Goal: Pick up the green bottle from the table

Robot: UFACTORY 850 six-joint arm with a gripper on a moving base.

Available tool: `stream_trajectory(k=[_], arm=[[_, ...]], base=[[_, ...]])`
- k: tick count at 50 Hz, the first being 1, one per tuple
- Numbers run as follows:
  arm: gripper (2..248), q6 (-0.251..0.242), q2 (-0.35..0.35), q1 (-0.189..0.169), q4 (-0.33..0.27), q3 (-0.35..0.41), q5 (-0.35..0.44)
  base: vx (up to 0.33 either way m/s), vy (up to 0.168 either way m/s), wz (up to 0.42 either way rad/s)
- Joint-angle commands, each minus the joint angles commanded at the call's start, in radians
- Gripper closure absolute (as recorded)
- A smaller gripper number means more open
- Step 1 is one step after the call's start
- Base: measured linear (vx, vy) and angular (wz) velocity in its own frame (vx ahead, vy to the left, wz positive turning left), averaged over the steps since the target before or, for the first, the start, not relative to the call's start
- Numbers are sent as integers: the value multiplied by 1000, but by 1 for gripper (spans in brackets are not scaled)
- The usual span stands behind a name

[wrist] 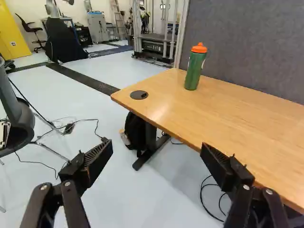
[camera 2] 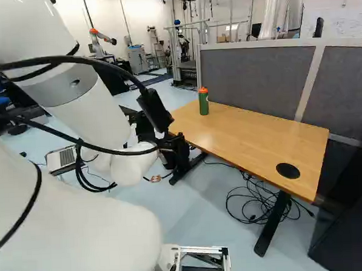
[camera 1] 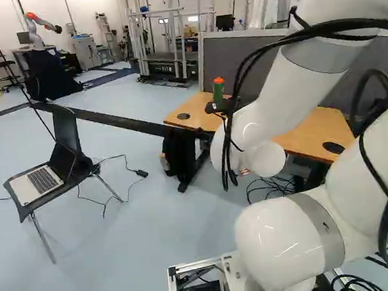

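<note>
End effector [camera 2: 174, 149] spread — table edge [wrist: 164, 126] ahead, floor [wrist: 147, 194] between.

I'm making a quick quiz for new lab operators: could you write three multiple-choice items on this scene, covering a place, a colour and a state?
1. Where is the green bottle?
A) On the floor
B) On a chair
C) On the wooden table

2. What colour is the bottle's cap?
A) Orange
B) White
C) Black

3. How is the end effector?
A) Shut on the bottle
B) Open
C) Shut, empty

Key:
1 C: its base meets the tabletop.
2 A: orange in all views.
3 B: its fingers stand wide apart.
</note>
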Motion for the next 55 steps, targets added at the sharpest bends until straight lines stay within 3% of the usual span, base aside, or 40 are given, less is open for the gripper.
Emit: stream_trajectory(k=[55], arm=[[3, 0, 0, 0, 0, 0, 0]], base=[[153, 46, -111]])
